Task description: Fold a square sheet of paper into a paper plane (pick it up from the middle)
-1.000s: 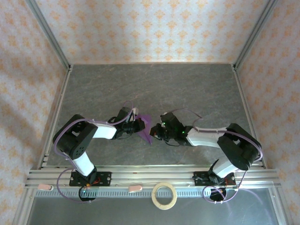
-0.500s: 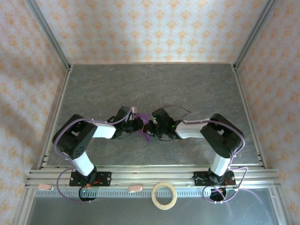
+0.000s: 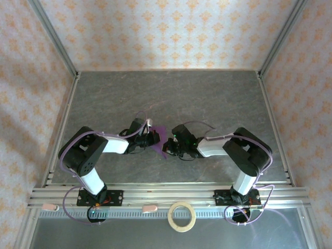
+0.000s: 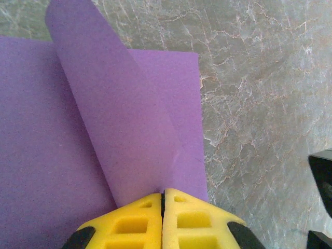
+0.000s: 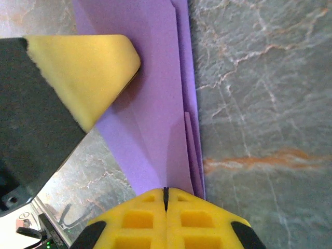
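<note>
Creases mark the thin purple paper sheet (image 4: 46, 129); our left gripper (image 4: 163, 195) and right gripper (image 5: 166, 193) both pinch it.

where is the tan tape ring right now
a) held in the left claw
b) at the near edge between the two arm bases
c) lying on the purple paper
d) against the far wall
b: the tape ring lies flat at the near edge between the two arm bases, well apart from the purple paper in the middle of the table
</note>
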